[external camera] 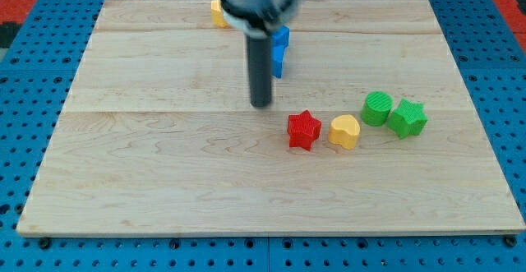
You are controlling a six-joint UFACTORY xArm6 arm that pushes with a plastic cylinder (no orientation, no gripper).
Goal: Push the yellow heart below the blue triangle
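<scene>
The yellow heart (345,131) lies right of the board's centre, just right of a red star (303,130). A blue block (280,50), partly hidden behind the rod so its shape is unclear, sits near the view's top centre. My tip (261,104) rests on the board below and a little left of the blue block, and up-left of the red star, about a hundred pixels left of the yellow heart, touching no block.
A green cylinder (377,108) and a green star (408,117) sit close together right of the yellow heart. Another yellow block (217,13) lies at the top edge, partly hidden by the arm. The wooden board (164,182) lies on a blue pegboard.
</scene>
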